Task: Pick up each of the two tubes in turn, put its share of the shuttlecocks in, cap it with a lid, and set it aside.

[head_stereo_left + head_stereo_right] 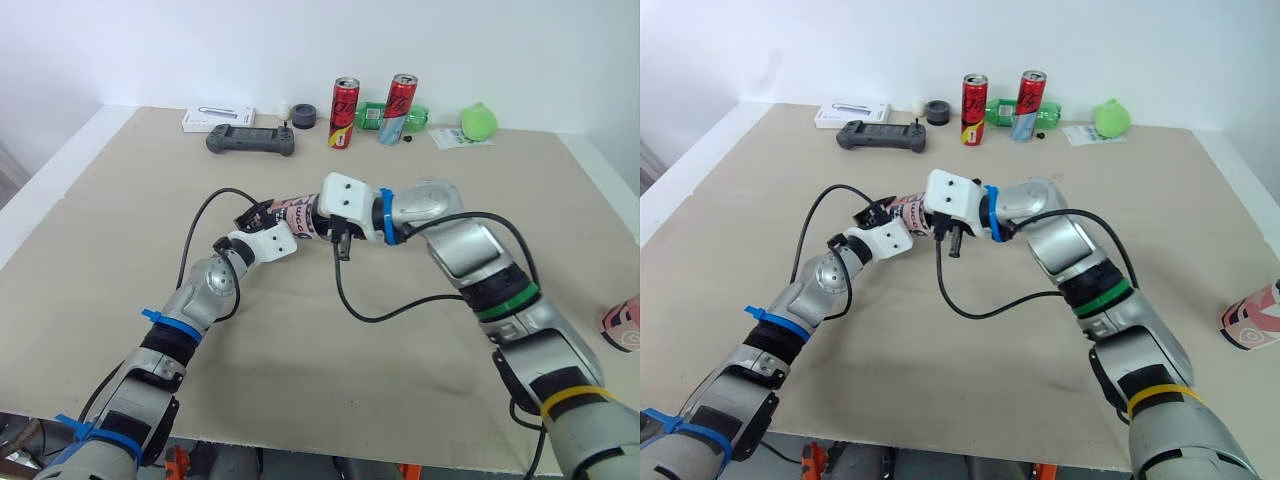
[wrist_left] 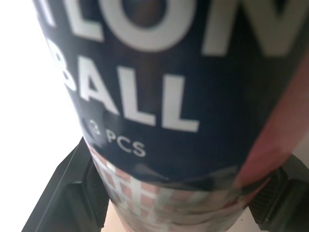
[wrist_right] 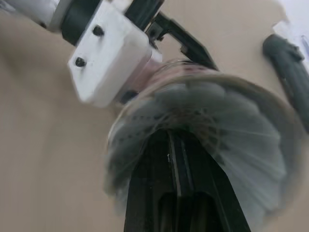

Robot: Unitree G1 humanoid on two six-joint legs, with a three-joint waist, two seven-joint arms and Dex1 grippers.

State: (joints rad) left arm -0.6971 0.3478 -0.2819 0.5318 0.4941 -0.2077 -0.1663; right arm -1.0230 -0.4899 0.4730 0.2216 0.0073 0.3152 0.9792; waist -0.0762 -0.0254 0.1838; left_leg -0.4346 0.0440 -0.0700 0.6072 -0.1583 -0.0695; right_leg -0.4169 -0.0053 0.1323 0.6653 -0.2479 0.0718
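Obs: left gripper pinches tube mid-table; right gripper at its mouth with shuttlecock (grip: cannot tell); second tube at 4 o'clock.

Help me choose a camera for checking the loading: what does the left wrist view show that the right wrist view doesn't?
Left wrist view: white lettering, BALL and PCS, on the navy-and-pink cylindrical tube, with the black-fingered left gripper clamped on both its sides. Right wrist view: a white feathered shuttlecock at the tube's open mouth, the right gripper, fingers together, at its skirt, the beige table and a dark grey game controller. Shared: the tube and the left gripper holding it.
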